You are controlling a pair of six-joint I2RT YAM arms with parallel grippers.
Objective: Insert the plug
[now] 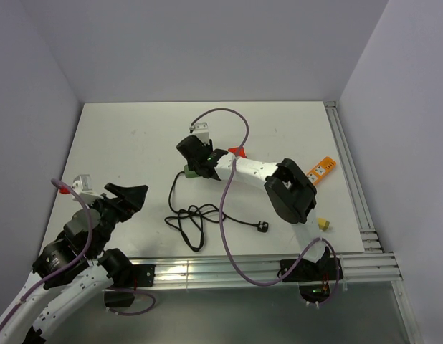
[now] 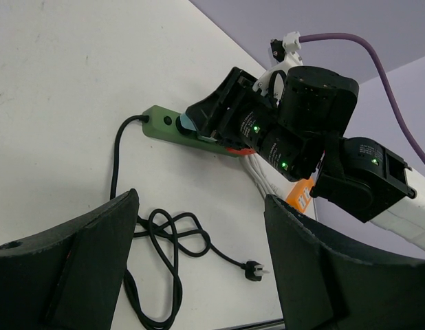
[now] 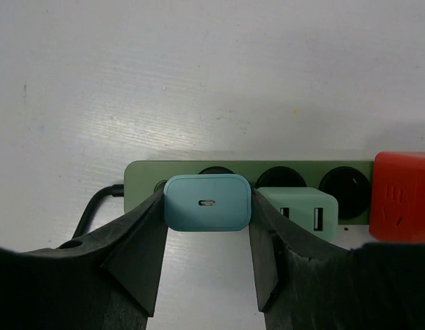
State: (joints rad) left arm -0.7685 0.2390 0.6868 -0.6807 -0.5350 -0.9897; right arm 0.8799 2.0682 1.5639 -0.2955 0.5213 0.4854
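Note:
My right gripper (image 3: 208, 201) is shut on a teal-blue charger plug (image 3: 208, 202), one finger pressed to each side of it. The plug sits over the leftmost socket of a green power strip (image 3: 144, 177). Its pins are hidden, so I cannot tell how deep it sits. In the top view the right gripper (image 1: 196, 154) is at mid-table over the strip (image 1: 187, 172). The left wrist view shows the plug (image 2: 187, 125) against the strip (image 2: 157, 124). My left gripper (image 1: 132, 193) hangs open and empty at the near left, well away from the strip.
A pale green USB charger (image 3: 298, 210) and a red block (image 3: 401, 196) sit on the strip to the right of the plug. The strip's black cord (image 1: 186, 218) lies coiled in front, ending in a loose black plug (image 1: 262, 227). An orange strip (image 1: 320, 170) and a yellow piece (image 1: 322, 223) lie right.

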